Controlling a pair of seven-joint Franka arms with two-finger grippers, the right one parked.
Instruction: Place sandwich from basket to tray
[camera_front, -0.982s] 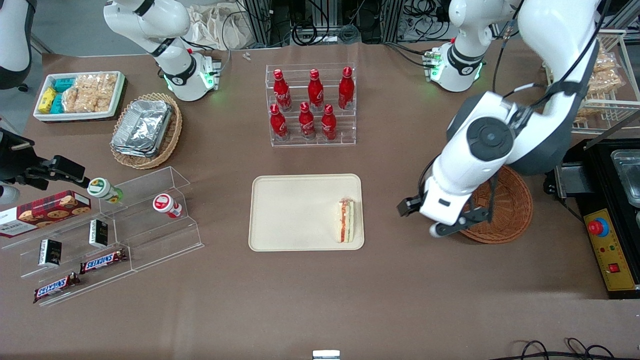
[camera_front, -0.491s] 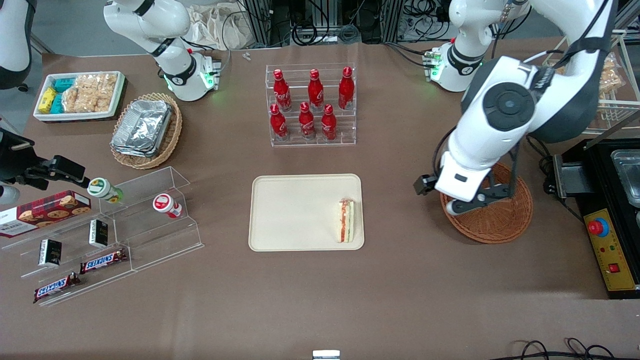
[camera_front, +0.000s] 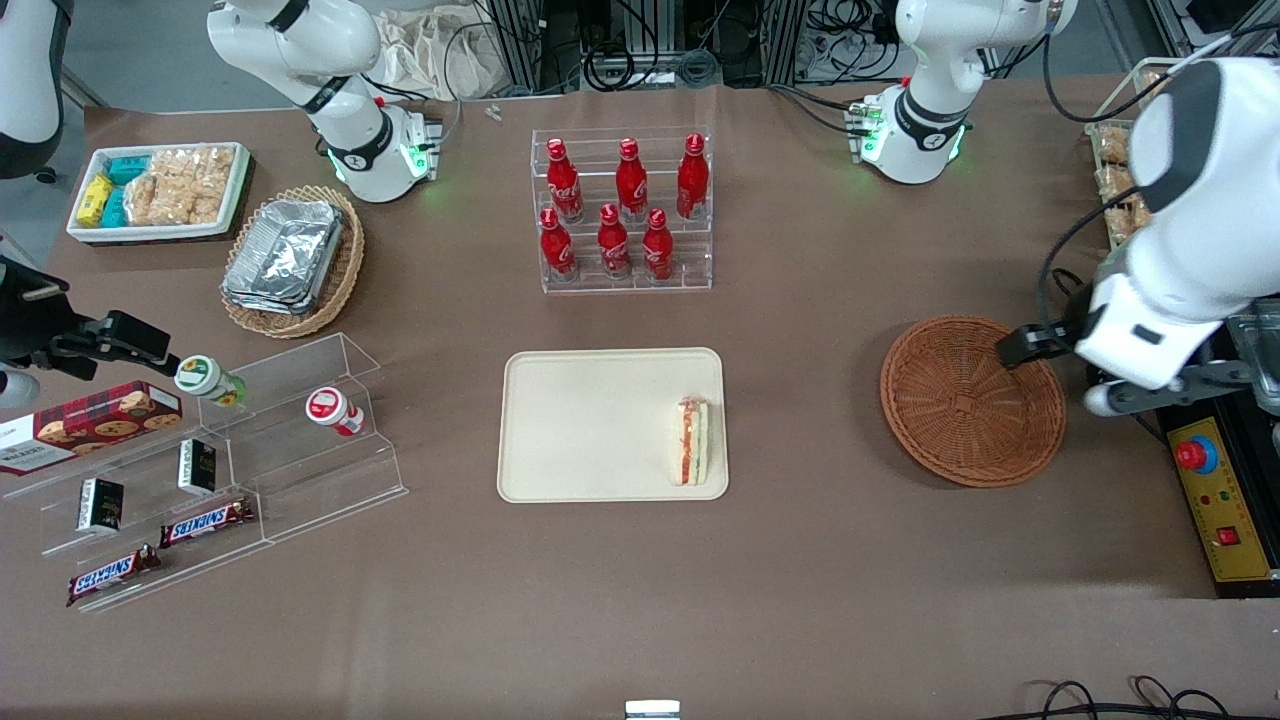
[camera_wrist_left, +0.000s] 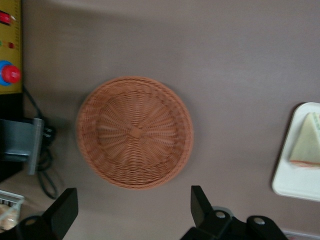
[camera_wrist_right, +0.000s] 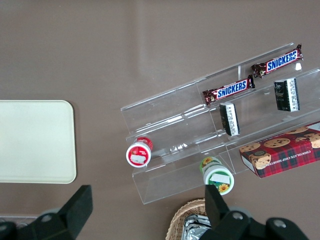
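The sandwich (camera_front: 692, 443) lies on the tray (camera_front: 590, 420), at the tray's edge nearest the basket (camera_front: 972, 400), and the basket holds nothing. Judged from that, the move itself is done and nothing seems left except parking the arm. The end effector (camera_wrist_left: 132, 215) hangs above the tabletop just beside the basket, toward the working arm's end, its fingers spread and gripping nothing. The sandwich is well apart from it, with the whole basket lying between them.

The left arm's tool (camera_wrist_left: 132, 212) hangs high above the table, fingers spread apart.
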